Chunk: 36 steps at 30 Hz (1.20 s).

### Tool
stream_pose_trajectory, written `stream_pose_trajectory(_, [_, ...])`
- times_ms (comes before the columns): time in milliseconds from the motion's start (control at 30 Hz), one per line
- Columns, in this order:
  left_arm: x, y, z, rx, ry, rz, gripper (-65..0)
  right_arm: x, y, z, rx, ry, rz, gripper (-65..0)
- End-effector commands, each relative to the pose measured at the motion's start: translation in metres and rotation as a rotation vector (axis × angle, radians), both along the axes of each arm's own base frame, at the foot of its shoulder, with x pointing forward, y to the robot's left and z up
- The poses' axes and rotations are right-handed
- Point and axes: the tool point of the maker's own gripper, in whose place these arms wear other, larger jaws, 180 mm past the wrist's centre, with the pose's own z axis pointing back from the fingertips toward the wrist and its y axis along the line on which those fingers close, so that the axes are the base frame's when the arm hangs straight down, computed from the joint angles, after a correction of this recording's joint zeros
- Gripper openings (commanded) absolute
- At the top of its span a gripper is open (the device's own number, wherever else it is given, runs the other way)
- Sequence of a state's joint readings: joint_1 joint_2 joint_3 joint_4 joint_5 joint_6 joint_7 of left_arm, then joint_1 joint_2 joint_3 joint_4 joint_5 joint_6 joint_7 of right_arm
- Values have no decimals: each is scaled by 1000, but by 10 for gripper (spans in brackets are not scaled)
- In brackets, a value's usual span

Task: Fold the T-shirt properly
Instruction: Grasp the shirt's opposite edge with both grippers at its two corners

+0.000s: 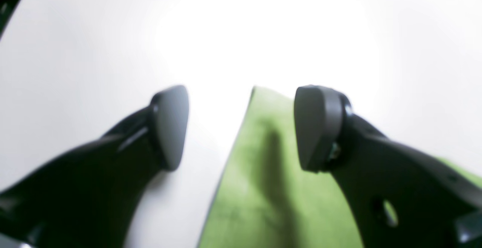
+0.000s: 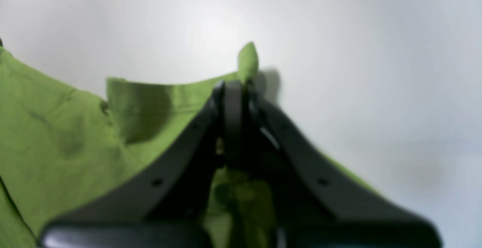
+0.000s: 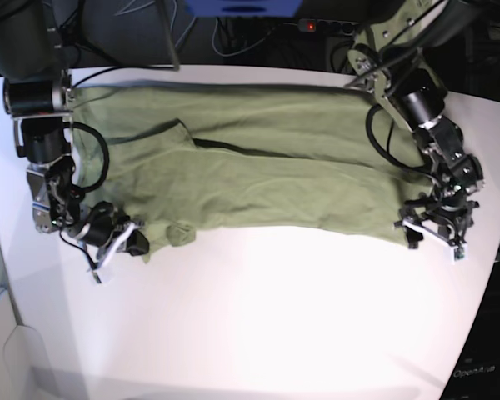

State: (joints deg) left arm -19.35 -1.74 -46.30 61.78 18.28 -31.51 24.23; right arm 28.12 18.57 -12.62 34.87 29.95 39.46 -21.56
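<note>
The right gripper is pressed together on a corner of the shirt, cloth poking up past its tips. The left gripper is spread, seemingly astride the shirt's opposite corner, though that view is blurred. The shirt lies spread along the table's far side. It looks light, limp and wrinkly; pinch it at corners or hems, both layers together.

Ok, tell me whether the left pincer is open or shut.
Open. The left pincer has its pads wide apart over the T-shirt edge, gripping nothing.
</note>
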Motion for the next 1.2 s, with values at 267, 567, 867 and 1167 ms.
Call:
stream_pose_trajectory(267, [29, -14, 2, -71, -54, -27, -229, 6, -6, 7, -23, -10, 15, -644])
stream_pose_trajectory(567, [31, -16, 2, -74, -52, -31, -231, 5, -7, 7, -25, -9, 15, -644])
stream_pose_trajectory(867, [28, -16, -2, -74, -35, -32, -529, 5, -7, 7, -25, -9, 15, -644])
stream_pose_trajectory(1167, [22, -11, 0, -50, -40, -26, -634, 9, -16, 14, -40, -30, 9, -643])
